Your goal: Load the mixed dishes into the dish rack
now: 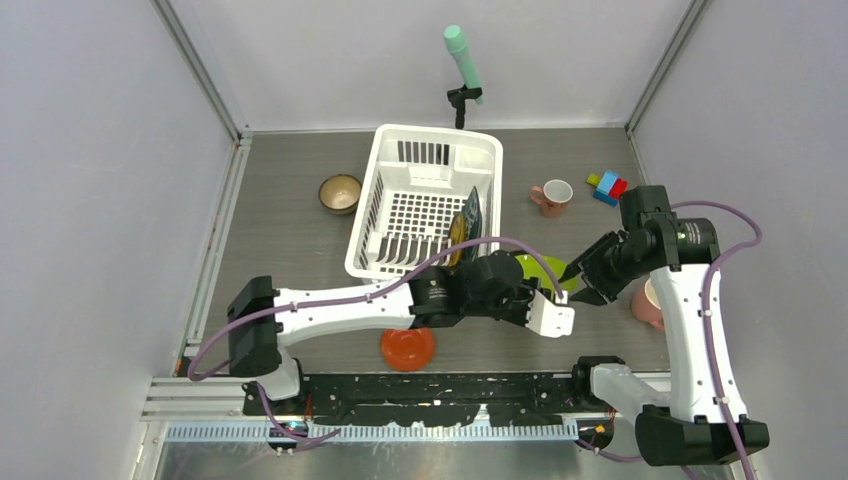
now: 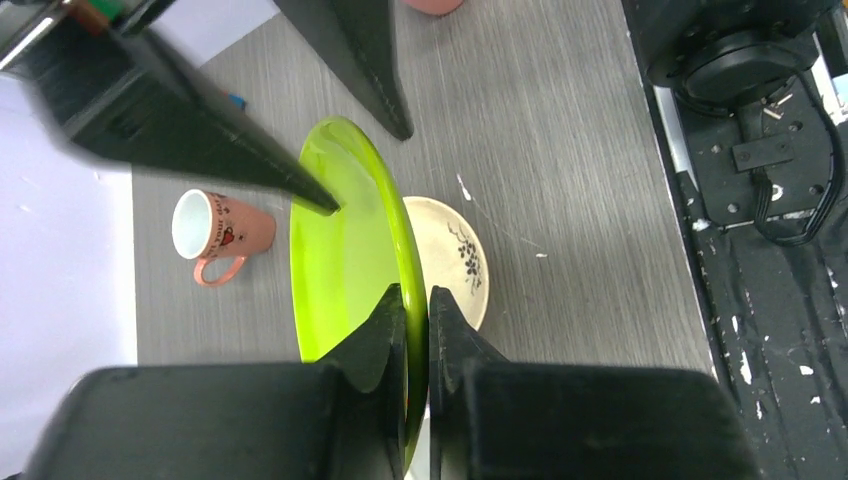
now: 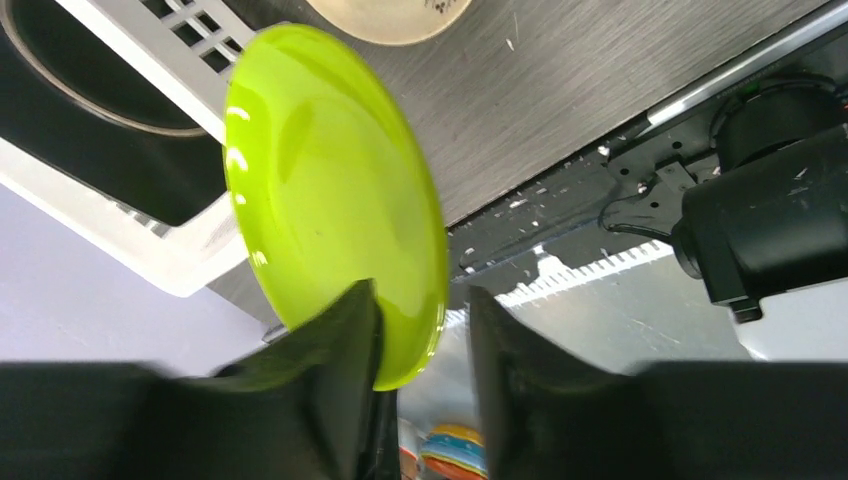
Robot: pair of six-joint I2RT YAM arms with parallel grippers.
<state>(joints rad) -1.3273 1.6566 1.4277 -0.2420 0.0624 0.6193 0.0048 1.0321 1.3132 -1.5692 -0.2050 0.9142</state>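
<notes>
Plate of lime green (image 2: pixel 345 240) stands on edge, rim pinched between the closed left jaws. The right jaws gape around its opposite rim, one side touching its face. The dish rack (image 1: pixel 437 131) sits just beyond the left jaws.

Pretty clearly a robotics lab cell: blank white walls (image 1: pixel 90 150) boxed round a grey worktop (image 1: pixel 290 230), aluminium corner posts (image 1: pixel 200 70), black mounting rail (image 1: pixel 430 385), purple cables (image 1: pixel 500 240).
</notes>
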